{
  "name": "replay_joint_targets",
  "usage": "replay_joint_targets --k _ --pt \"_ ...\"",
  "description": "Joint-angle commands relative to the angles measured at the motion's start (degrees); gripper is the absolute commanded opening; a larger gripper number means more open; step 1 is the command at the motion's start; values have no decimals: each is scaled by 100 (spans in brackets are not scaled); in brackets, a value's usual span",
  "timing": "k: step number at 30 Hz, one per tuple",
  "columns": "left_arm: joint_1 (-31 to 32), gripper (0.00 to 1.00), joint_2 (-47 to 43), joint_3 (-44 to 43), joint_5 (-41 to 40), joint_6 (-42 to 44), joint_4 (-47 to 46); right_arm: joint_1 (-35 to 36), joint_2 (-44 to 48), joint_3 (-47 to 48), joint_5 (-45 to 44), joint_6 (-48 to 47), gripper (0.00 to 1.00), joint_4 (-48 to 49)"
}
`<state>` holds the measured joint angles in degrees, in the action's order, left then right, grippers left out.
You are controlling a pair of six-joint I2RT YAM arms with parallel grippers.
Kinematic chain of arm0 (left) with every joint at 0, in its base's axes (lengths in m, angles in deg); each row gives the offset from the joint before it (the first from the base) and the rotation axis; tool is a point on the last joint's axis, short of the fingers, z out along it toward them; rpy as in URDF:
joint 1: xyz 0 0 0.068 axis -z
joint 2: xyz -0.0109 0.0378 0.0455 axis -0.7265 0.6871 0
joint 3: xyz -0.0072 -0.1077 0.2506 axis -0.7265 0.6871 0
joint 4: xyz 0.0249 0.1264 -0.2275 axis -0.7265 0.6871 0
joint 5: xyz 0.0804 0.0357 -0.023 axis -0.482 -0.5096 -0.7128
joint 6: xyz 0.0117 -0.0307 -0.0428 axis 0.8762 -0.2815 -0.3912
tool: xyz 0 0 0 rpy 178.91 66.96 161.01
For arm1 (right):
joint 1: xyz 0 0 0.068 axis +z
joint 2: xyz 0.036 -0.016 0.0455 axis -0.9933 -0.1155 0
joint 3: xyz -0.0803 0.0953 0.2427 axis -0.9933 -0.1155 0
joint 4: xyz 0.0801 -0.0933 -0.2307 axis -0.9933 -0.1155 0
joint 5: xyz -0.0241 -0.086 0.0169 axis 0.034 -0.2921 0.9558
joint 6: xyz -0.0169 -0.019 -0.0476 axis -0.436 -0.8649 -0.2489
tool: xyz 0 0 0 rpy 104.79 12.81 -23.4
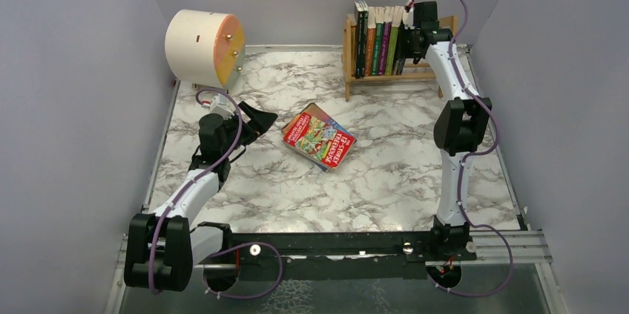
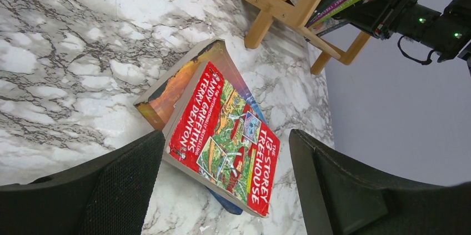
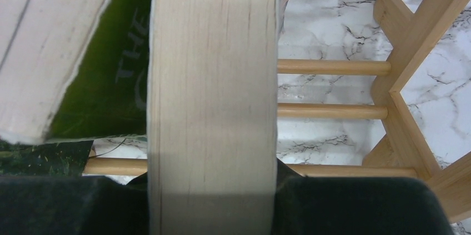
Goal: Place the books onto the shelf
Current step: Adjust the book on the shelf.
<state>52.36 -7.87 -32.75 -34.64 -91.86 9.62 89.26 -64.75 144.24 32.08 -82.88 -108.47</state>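
A: Left gripper [image 1: 256,119]?
B: Spread wide, facing the red book [image 1: 319,137] lying on the table [image 1: 415,180].
A: Right gripper [image 1: 406,39]?
B: Clamped on a book [image 3: 214,79], seating it in the shelf [image 1: 348,54]. Next, I'd judge: release, back out straight.

Your table [image 1: 386,180] had a white marble top veined in grey. Just left of its middle, books lay stacked flat: the red book [image 1: 324,142] on top, cover up, and an orange-covered book [image 2: 169,88] under it, showing past its far edge. At the far right stood the shelf [image 1: 347,54], its feet on the marble. You had a row of books [image 1: 374,39] standing in it, spines toward the arms and packed against its left end frame. The last book [image 3: 214,79], at the row's right end, stood over the rails. A cream cylinder [image 1: 196,47] sat at the far left corner.
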Motion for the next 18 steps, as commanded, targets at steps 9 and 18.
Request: replay_joint_targets --k 9,18 --pt "36 76 75 29 -27 14 -174 36 386 -871 222 278 24 926" --pt "31 76 100 64 -38 22 -192 52 996 -1514 104 374 49 1451"
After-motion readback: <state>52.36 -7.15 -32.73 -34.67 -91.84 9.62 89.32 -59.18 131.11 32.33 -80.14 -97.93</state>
